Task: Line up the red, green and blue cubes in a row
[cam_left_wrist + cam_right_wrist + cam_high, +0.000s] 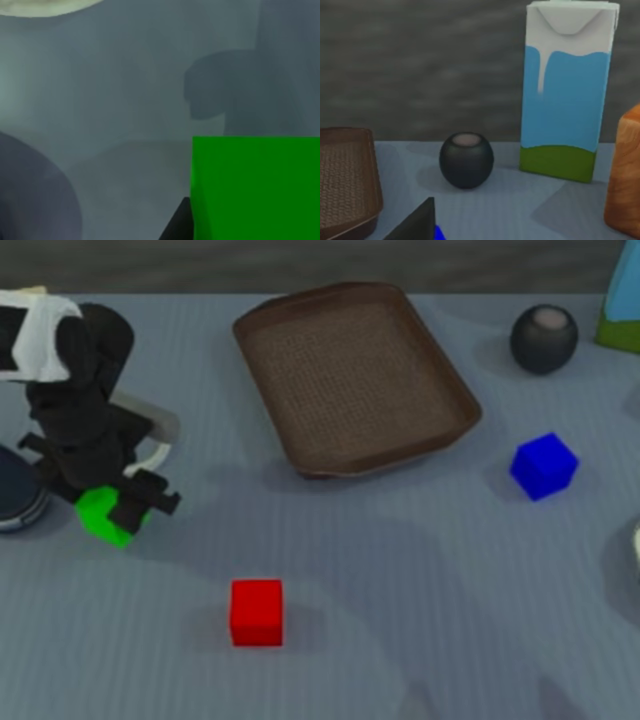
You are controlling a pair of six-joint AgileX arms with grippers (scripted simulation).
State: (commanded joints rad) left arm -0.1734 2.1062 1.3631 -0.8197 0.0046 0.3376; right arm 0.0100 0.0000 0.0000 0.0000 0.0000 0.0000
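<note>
Grey table [420, 640]: green cube [100, 513] is gripped by left gripper [128, 508] at left; red cube [256, 612] and blue cube [544, 466] lie well apart, no row yet formed; right gripper's state cannot be told.

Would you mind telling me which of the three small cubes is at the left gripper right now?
The green cube, at the table's left side under the left gripper. The red cube and blue cube sit alone on open table.

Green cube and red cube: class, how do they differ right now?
The green cube sits under the left gripper at the table's left; the red cube lies free nearer the middle. The green cube looks turned askew; the red cube sits square. Both look plain and equal in size.
</note>
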